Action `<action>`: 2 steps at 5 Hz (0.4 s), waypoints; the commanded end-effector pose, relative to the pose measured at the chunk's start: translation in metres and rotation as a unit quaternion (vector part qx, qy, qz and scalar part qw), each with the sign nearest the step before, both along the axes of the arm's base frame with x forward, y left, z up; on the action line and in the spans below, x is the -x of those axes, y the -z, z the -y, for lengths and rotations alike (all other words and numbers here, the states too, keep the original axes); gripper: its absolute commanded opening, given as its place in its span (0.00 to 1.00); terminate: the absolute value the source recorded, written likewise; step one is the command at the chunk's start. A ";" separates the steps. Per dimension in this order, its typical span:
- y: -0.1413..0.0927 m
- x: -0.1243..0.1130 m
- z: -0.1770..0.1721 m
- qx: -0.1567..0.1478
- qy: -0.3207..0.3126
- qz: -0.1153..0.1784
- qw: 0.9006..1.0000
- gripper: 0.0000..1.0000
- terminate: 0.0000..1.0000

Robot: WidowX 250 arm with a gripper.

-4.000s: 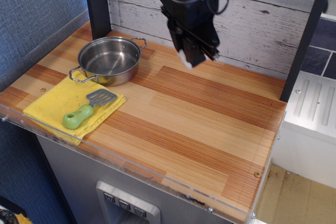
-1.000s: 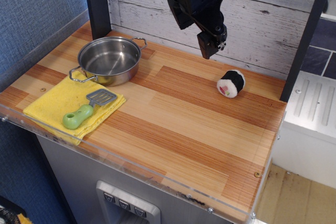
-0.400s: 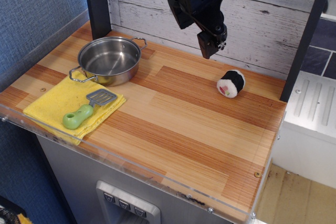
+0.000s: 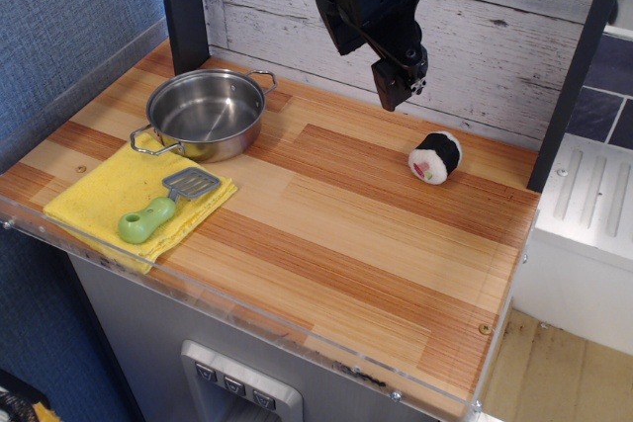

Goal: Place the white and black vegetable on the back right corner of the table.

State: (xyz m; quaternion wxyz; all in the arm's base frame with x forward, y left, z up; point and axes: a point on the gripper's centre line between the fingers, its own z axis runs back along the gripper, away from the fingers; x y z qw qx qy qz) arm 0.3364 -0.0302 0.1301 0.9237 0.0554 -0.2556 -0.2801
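The white and black vegetable (image 4: 435, 157), a small plush sushi roll with a black band and a white face with red and green spots, lies on its side on the wooden table (image 4: 356, 234) near the back right corner. My gripper (image 4: 395, 92) hangs in the air above the back of the table, up and to the left of the roll and apart from it. It holds nothing, and its fingers point down and are wide open.
A steel pot (image 4: 206, 113) stands at the back left. A yellow cloth (image 4: 109, 195) in front of it carries a green-handled grey spatula (image 4: 158, 210). A plank wall (image 4: 495, 37) runs behind, with dark posts (image 4: 183, 7) at the left and right.
Four seconds ago the gripper held the roll above the middle back of the table. The roll now lies on the table at the back right, and the gripper has moved up and away.
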 end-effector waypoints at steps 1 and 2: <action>-0.013 0.008 0.000 0.001 -0.001 0.020 1.000 1.00 0.00; -0.013 0.008 0.000 0.001 -0.001 0.020 1.000 1.00 1.00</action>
